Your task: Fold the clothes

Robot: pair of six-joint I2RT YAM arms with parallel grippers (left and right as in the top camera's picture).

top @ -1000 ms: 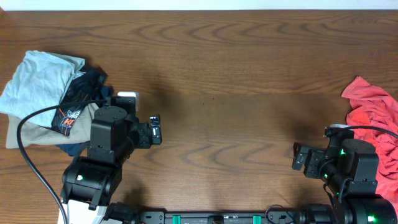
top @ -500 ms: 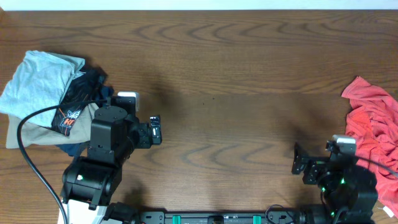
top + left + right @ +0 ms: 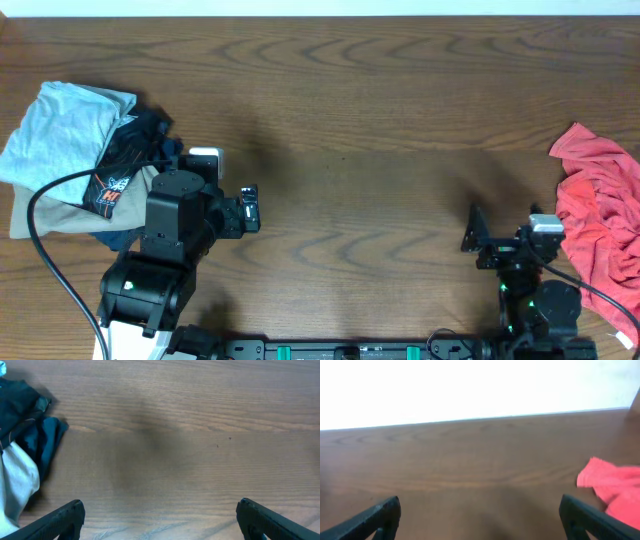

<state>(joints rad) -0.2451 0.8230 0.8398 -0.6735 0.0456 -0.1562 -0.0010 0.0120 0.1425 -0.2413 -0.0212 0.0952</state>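
A crumpled red garment (image 3: 598,210) lies at the table's right edge; it also shows at the right of the right wrist view (image 3: 612,487). A pile of clothes (image 3: 70,155) in light blue, black, beige and dark blue sits at the left; its edge shows in the left wrist view (image 3: 22,455). My left gripper (image 3: 251,208) is open and empty over bare wood, just right of the pile; its fingertips frame bare table (image 3: 160,515). My right gripper (image 3: 472,240) is open and empty, left of the red garment, with nothing between its fingers (image 3: 480,515).
The brown wooden table (image 3: 340,120) stretches between the two arms. A black cable (image 3: 45,235) loops by the left arm over the pile. The table's far edge (image 3: 480,419) meets a bright white background.
The right arm has moved slightly forward and tilted up, its gripper now pointing toward the table's far side. The left arm and the clothes have not moved.
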